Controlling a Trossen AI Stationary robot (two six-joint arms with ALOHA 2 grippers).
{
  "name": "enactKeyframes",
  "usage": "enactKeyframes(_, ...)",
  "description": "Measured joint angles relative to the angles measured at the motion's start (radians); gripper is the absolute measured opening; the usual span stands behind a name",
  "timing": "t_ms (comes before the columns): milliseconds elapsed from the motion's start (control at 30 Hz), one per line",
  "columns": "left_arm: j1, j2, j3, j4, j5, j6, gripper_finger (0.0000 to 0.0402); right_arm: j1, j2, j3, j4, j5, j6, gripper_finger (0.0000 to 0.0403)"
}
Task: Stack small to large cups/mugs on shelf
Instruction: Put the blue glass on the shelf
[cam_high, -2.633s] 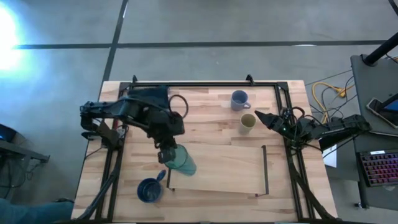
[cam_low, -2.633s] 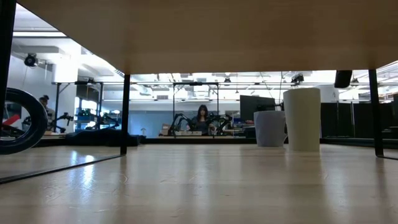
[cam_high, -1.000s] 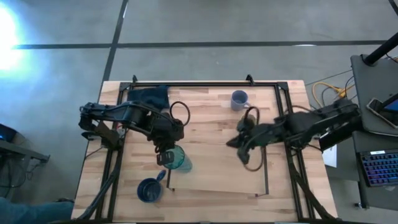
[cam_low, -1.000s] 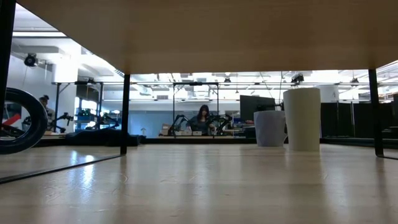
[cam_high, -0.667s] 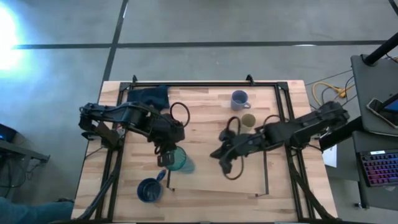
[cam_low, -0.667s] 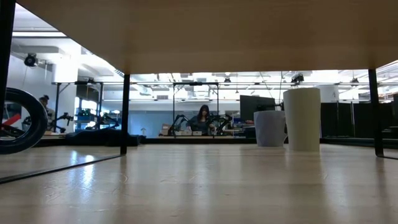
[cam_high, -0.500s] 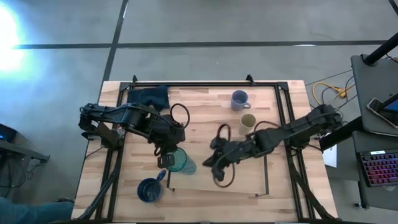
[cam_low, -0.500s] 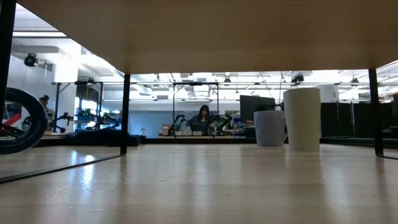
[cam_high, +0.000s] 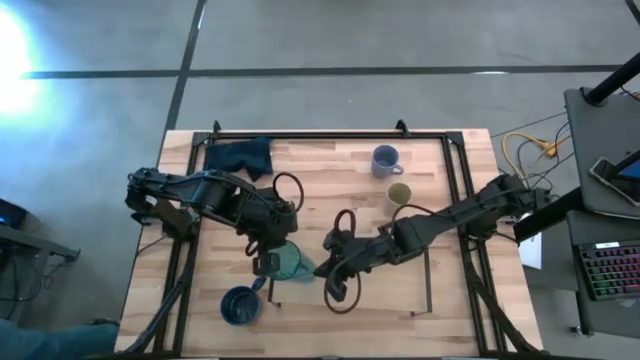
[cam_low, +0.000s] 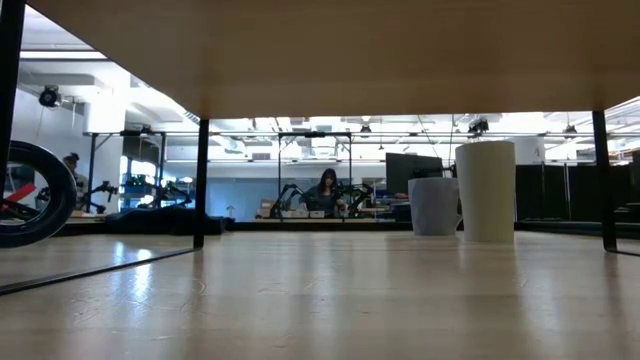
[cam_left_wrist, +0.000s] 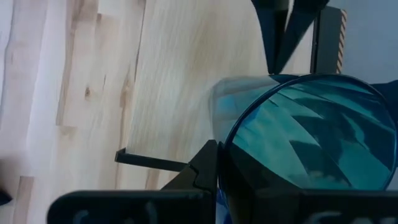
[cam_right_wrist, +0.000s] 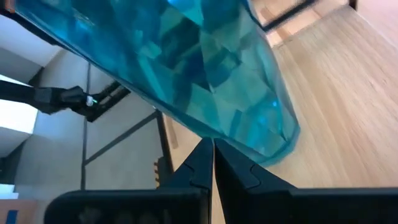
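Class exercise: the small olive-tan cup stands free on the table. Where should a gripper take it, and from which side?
Grip the olive-tan cup across its rim, coming straight down. It stands upright, mouth open upward, with no handle showing, so any pair of opposite wall points probably serves. Keep the fingers off the side facing the lavender-grey mug, which stands close.

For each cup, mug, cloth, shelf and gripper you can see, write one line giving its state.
teal tumbler: tilted, held at the shelf's left end.
left gripper: shut on the tumbler.
right gripper: jaws closed together, tips at the tumbler's base.
olive cup: upright, free.
lavender mug: upright, free.
dark blue mug: upright, free.
cloth: crumpled.
shelf: flat, holds no cup.
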Motion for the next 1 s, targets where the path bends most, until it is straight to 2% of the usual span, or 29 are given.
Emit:
enactKeyframes(833,0.0,0.0,0.004,0.049,0.008,-0.004,0.0,0.0,0.003,-0.041,0.007,0.005,0.039,0.0009)
enactKeyframes(1000,0.0,0.0,0.006,0.065,0.01,-0.029,0.0028,-0.003,0.003,-0.044,0.039,0.011,0.028,0.0009)
